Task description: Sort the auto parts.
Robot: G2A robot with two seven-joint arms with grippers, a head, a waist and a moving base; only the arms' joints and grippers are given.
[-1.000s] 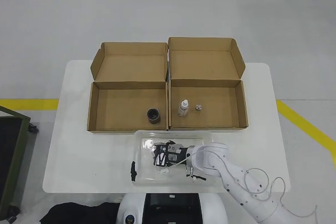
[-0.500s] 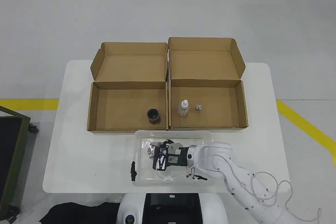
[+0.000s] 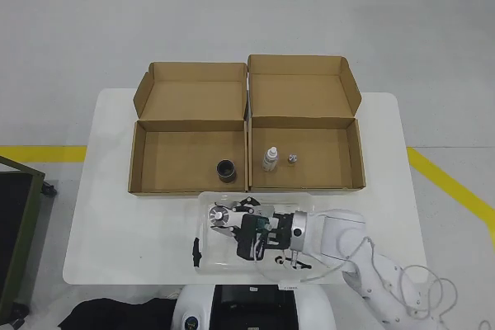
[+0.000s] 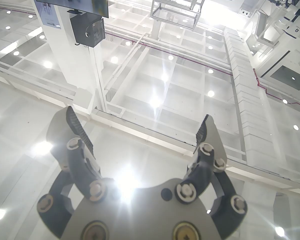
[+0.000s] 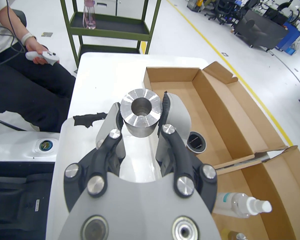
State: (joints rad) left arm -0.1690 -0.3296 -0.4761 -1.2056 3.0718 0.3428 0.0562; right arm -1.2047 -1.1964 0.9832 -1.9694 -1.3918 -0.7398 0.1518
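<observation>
Nearest the robot, at the lower middle of the top view, a clear plastic tray [image 3: 208, 247] sits on the desk [image 3: 124, 231]. The right pincer [image 3: 221, 216] hangs over the tray's left half, pinching a hollow metal cylinder [image 3: 218, 215] by its sides; the right wrist view shows the part's bored end face and the toothed pads [image 5: 165, 106] pressed against it on both sides. The left pincer [image 4: 138, 122] is spread wide and empty, pointed at a bright ceiling — so its place relative to the desk cannot be told. Beyond the tray, toward the upper middle of the frame, two open cardboard boxes stand side by side and touching: the left box [image 3: 161, 165] holds a dark ring-like part [image 3: 225, 170] near its right wall, and the right box [image 3: 330, 161] holds a small spray bottle [image 3: 270, 158] with a tiny metal piece [image 3: 294, 157] just beside it. The sorting looks partly done — three things already lie in boxes, while the one in hand has yet to reach a box, probably the left one with the other round part, though that is a guess. What is left in the tray is hard to judge: the arm covers much of it, the clear plastic glints, and a small black thing [image 3: 196, 252] at its left rim is too small to name, as is the tiny piece in the right box.
</observation>
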